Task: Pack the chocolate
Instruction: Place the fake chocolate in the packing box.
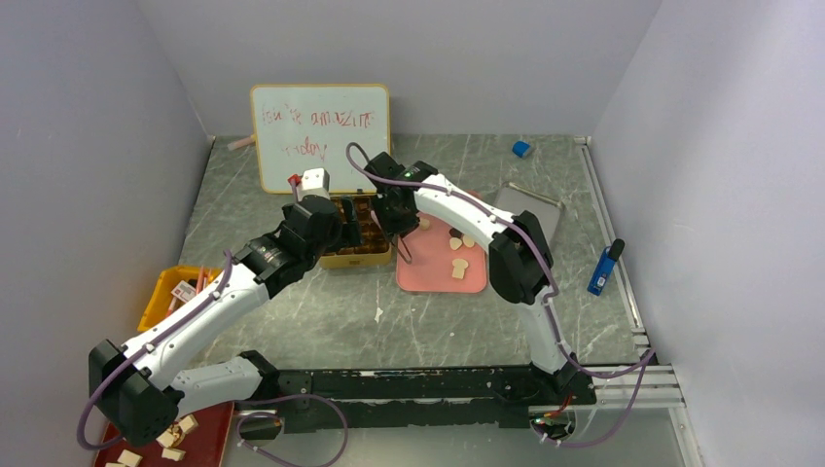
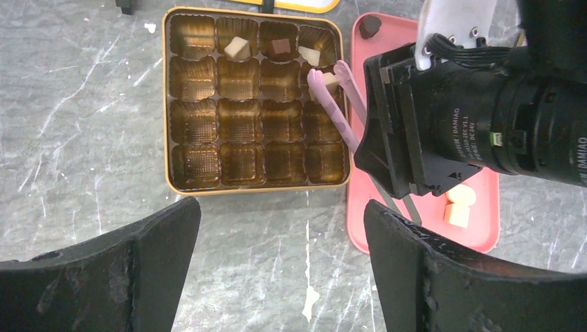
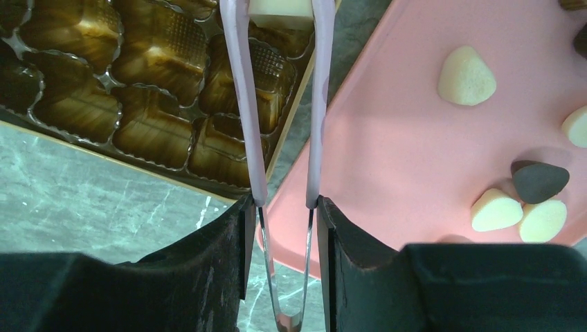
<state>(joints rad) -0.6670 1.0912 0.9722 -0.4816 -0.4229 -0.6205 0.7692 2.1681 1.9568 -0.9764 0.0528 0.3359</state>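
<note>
Left gripper [image 2: 277, 228] spread wide, nothing held; gold box [image 2: 168, 138] ahead of it. Right gripper [image 3: 284, 207] clamped on pink tongs [image 3: 248, 104]; pale chocolate [image 3: 280, 10] pinched at tong tips, over edge cell of box. Placing step judged in hand; lowering into cell, then easing of squeeze, called for. Loose chocolates [image 3: 467, 76] left on pink tray [image 3: 387, 152], right of gripper.

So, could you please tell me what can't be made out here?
Top view: the gold compartmented chocolate box, mostly hidden by the left arm and right arm.
Right wrist view: the pale chocolate piece between the pink-tipped metal tongs, cut off by the top edge.
Left wrist view: the pink tray's middle, hidden by the right arm.
</note>
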